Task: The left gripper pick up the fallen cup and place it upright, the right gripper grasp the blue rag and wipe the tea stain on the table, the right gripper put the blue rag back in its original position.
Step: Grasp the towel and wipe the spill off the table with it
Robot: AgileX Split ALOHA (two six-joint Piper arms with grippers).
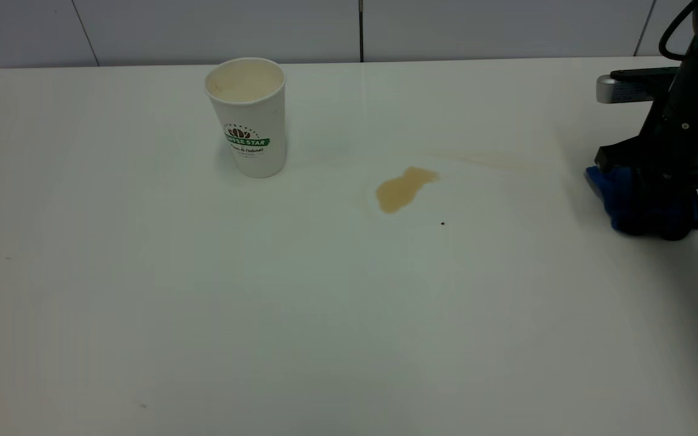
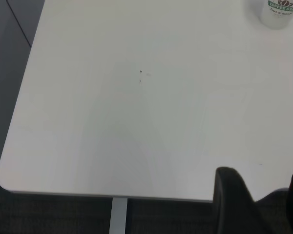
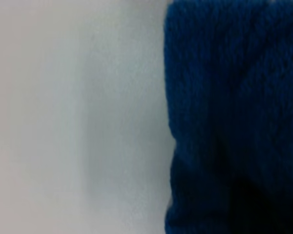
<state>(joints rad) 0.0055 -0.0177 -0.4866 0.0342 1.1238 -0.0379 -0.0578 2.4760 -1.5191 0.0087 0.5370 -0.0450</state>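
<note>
Tea stain (image 1: 403,188) lies unwiped between upright cup (image 1: 248,117) and right gripper (image 1: 652,215) — pressed onto blue rag (image 1: 618,200), finger state hidden

Cup (image 1: 247,115) upright — right gripper (image 1: 652,221) on blue rag (image 1: 621,200).

White table (image 1: 325,339): upright cup (image 1: 249,118), tea stain (image 1: 402,189), blue rag (image 1: 628,203).

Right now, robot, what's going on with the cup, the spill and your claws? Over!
Right gripper down on the blue rag, table's right edge. Left gripper open, clear. Coffee Star cup upright. Tea stain unwiped, path clear.
</note>
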